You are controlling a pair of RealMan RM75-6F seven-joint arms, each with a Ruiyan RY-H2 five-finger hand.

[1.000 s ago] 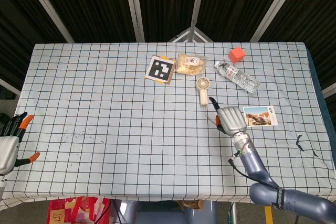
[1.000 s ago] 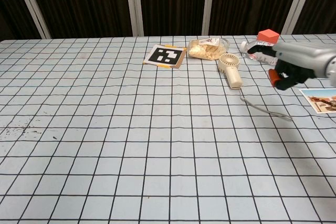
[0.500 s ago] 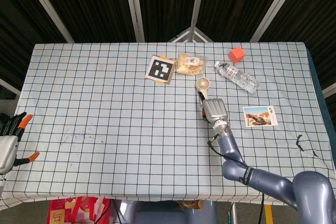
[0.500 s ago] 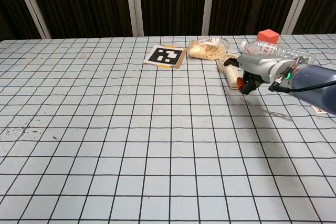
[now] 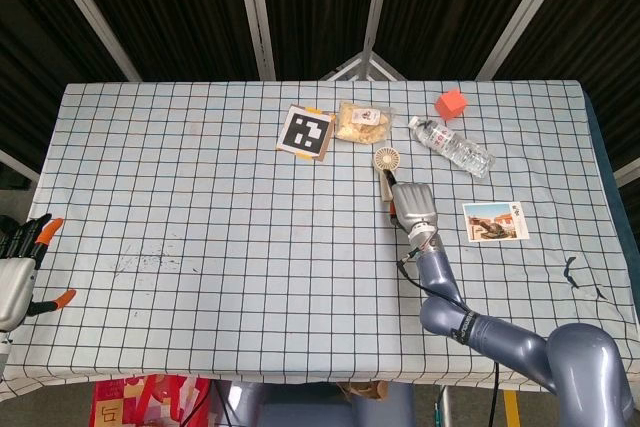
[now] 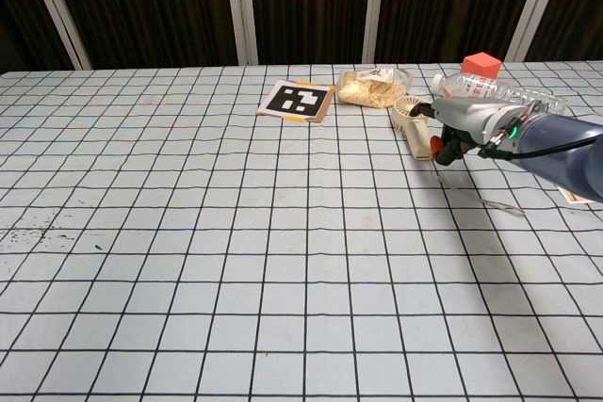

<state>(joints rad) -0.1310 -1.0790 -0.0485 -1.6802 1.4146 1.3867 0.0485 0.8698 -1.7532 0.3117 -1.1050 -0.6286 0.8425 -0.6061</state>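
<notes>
A small cream hand-held fan (image 5: 386, 160) lies on the checked tablecloth right of centre, its round head toward the far side. My right hand (image 5: 412, 205) lies over the near end of the fan's handle. In the chest view the right hand (image 6: 464, 122) sits just right of the fan (image 6: 412, 120), with its fingers bent down beside the handle. The frames do not show whether they grip it. The fan's strap (image 6: 482, 200) trails on the cloth. My left hand (image 5: 17, 265) hangs off the table's near left corner, fingers apart and holding nothing.
Along the far side lie a black-and-white marker card (image 5: 306, 132), a bag of snacks (image 5: 362, 122), a water bottle on its side (image 5: 452, 146) and a red cube (image 5: 451, 104). A photo card (image 5: 494, 222) lies right of the right hand.
My right hand has moved left and away from me, from beside the photo card to the fan's handle. In the last half second it barely shifted. The left hand has stayed still.
</notes>
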